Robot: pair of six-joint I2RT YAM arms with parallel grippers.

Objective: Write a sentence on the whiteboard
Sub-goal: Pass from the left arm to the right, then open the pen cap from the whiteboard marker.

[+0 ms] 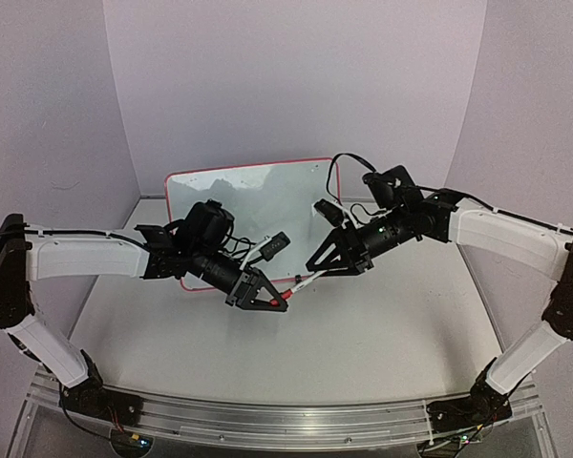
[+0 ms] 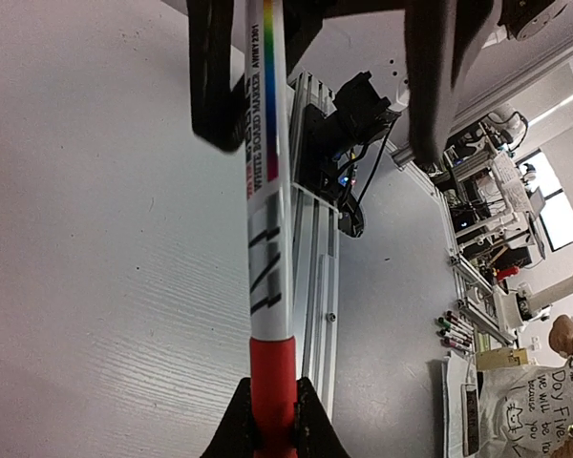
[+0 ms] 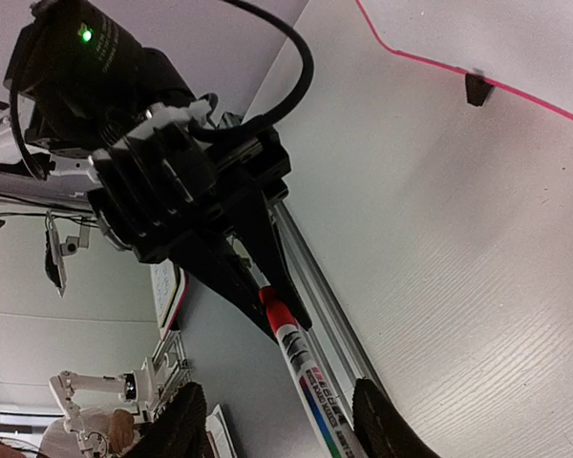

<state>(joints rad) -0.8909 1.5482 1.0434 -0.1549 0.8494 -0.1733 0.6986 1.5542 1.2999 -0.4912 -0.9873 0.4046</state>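
The whiteboard (image 1: pixel 258 191), white with a thin red frame, stands at the back of the table; its lower red edge (image 3: pixel 411 57) and one black foot (image 3: pixel 476 88) show in the right wrist view. The sentence is not visible on the part of the board that shows. A white marker (image 1: pixel 301 283) with a red cap (image 2: pixel 272 382) hangs level between the arms. My left gripper (image 2: pixel 272 429) is shut on the red cap. My right gripper (image 3: pixel 282 425) straddles the marker barrel (image 3: pixel 306 372), open, with a gap beside the barrel.
The left arm crosses the board's left edge. An aluminium rail (image 1: pixel 286 420) runs along the table's near edge below both grippers. Purple walls close in the back and both sides. The white tabletop (image 1: pixel 363 334) lies beneath the marker.
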